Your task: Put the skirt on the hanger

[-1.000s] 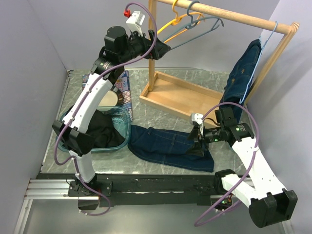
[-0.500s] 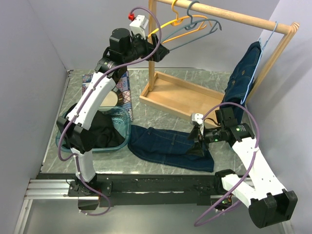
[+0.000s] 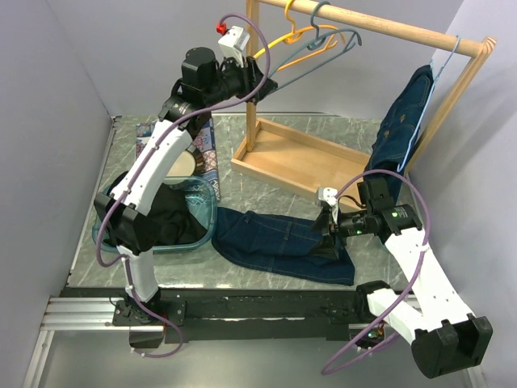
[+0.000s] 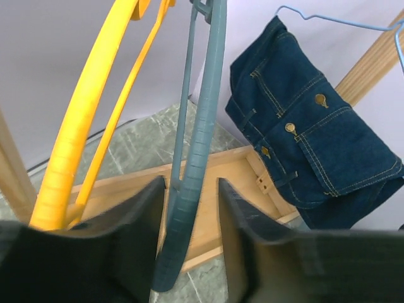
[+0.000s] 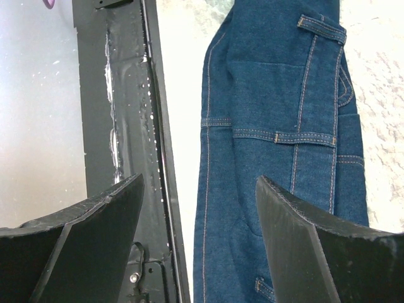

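The denim skirt [image 3: 279,242] lies flat on the table near the front edge, and it also fills the right half of the right wrist view [image 5: 284,126]. My right gripper [image 3: 327,234] hovers over its right end, open and empty [image 5: 199,208]. A grey-blue hanger [image 3: 323,52] hangs from the wooden rail beside a yellow hanger [image 3: 283,39]. My left gripper [image 3: 271,78] is raised at the hangers. In the left wrist view the grey-blue hanger's arm [image 4: 202,126] runs between its jaws [image 4: 189,214], close to the left finger, with a gap on the right side.
The wooden rack stands on a tray base [image 3: 299,158]. Another denim garment [image 3: 400,121] hangs on a light blue hanger at the rail's right end. A teal bin [image 3: 202,212] holding dark clothes sits at the left, with a patterned cloth [image 3: 206,149] behind it.
My left gripper has stayed at the hangers and its jaws have narrowed around the grey-blue hanger's arm. The right arm and the skirt have not moved.
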### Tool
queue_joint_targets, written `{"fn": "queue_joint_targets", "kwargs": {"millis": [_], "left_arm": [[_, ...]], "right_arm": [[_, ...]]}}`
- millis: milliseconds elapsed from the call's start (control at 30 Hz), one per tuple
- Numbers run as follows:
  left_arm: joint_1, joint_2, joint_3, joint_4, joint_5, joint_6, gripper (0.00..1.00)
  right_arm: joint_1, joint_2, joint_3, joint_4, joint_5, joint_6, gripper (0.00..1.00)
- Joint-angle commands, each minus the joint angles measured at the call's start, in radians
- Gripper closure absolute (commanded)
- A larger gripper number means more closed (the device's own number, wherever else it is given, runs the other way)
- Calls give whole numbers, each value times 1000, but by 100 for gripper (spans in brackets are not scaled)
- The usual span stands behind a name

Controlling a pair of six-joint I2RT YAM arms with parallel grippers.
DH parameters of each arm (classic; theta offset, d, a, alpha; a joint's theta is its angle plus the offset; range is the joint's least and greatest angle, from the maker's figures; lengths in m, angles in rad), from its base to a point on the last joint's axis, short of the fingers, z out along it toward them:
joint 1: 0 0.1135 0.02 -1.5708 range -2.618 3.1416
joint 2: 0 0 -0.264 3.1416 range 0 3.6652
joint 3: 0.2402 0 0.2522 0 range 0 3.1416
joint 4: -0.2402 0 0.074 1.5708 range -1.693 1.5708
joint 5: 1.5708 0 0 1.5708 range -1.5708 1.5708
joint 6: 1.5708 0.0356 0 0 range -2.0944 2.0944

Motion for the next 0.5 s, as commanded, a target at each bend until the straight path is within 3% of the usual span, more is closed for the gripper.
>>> {"fn": "queue_joint_targets", "kwargs": {"millis": [0,100,167,267,467], "left_arm": [[2,-31,-45,104,63,-6,62],[-4,-17,-35,108,81,-5,67],[-13,-8,-27,101,84,0,76],[-27,-20,-42,130,86,4,99],[-65,-89,-101,216,76,24,99]], "right_arm": [[-15,-11,7,2,-18,-14,21],[-19,-11,10,-4,-21,-19,21],[-26,-13,10,-8,-24,-22,21],[-30,-13,8,-13,-25,-28,21],[-38,-10,14,-38,-38,-57,21]]}}
